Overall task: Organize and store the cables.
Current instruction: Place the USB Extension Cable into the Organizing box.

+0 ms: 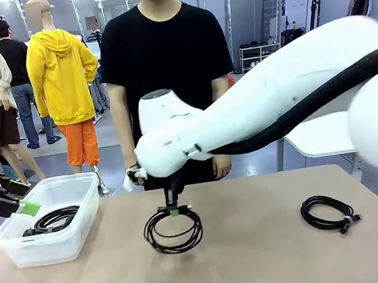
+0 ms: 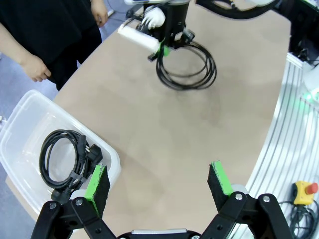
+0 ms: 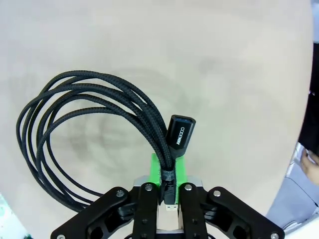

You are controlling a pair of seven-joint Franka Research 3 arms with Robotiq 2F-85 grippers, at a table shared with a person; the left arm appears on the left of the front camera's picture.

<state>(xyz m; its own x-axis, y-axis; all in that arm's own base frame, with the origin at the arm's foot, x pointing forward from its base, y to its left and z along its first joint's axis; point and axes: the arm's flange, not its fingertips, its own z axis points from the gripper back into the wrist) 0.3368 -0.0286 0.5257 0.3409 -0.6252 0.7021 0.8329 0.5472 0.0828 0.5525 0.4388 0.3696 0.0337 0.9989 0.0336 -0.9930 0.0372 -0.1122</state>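
Note:
My right gripper (image 1: 174, 210) is shut on the bundled strands of a black cable coil (image 1: 173, 231) at mid-table. The coil hangs tilted from the fingers, its lower edge close to the tabletop. In the right wrist view the gripper (image 3: 168, 172) pinches the strands just below a black plug (image 3: 179, 134), and the loop (image 3: 75, 129) spreads to the left. A second coil (image 1: 52, 220) lies in the clear bin (image 1: 61, 184). A third coil (image 1: 329, 213) rests on the table at the right. My left gripper (image 2: 159, 181) is open beside the bin (image 2: 22, 107), holding nothing.
A person in a black shirt stands at the far edge, hands (image 1: 221, 168) down at the sides. The bin sits at the table's left corner. The right arm's white body (image 1: 274, 94) and black hose (image 1: 324, 98) cross above the table's right half.

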